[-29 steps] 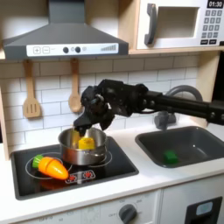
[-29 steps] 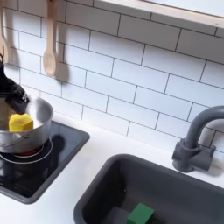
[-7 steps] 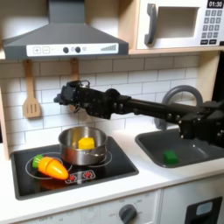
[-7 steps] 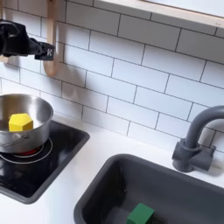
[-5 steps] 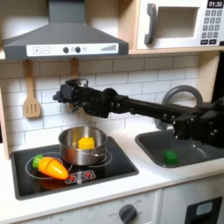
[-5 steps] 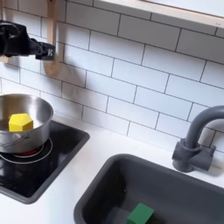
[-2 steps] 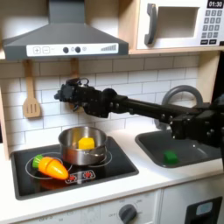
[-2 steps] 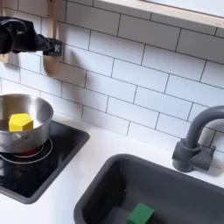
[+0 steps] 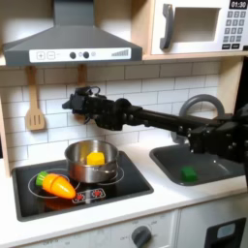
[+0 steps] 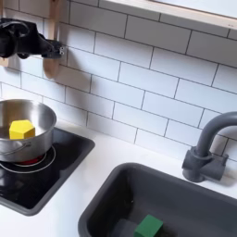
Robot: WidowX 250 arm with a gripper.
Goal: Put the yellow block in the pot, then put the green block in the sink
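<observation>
The yellow block (image 9: 95, 157) (image 10: 21, 130) lies inside the steel pot (image 9: 82, 172) (image 10: 30, 148) on the stove's burner. On the floor of the dark grey sink (image 9: 221, 155) (image 10: 190, 199) rests the green block (image 9: 188, 173) (image 10: 147, 227). My gripper (image 9: 74, 104) (image 10: 11, 43) hangs well above the pot, close to the tiled wall, at the end of the arm stretched from the first exterior view's right. It is open and holds nothing.
An orange toy carrot (image 9: 56, 184) lies on the stove in front of the pot. Wooden utensils (image 9: 35, 114) (image 10: 53, 57) hang on the wall near the gripper. The arched faucet (image 9: 199, 105) (image 10: 205, 148) stands behind the sink. A range hood (image 9: 70, 44) sits overhead.
The gripper has risen from the pot, leaving the yellow block inside. Over the last second it has only edged slightly to the right near the wall. The blocks have not moved.
</observation>
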